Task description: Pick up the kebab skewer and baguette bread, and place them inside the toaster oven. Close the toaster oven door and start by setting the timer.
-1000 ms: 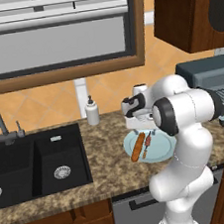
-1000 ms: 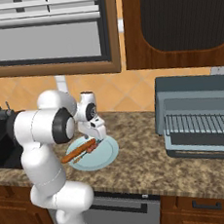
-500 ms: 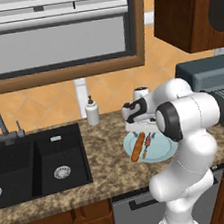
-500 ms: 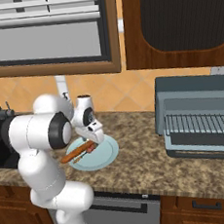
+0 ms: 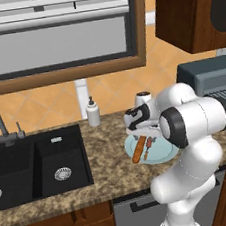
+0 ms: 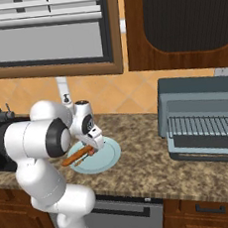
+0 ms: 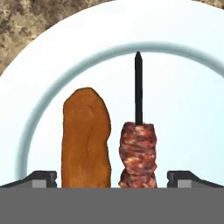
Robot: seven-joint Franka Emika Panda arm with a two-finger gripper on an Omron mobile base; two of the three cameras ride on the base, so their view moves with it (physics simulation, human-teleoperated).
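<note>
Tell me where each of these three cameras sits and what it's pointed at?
Left base view: behind the arm's left, facing the sink and pale blue plate; white arm at lower right.
Right base view: behind its right, facing the open toaster oven; arm at lower left.
Hand view: on the hand, looking down past the open tool.
All share baguette bread and kebab skewer.

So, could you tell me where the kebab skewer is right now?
The kebab skewer lies on the pale blue plate, beside the baguette bread, under the open gripper.
</note>
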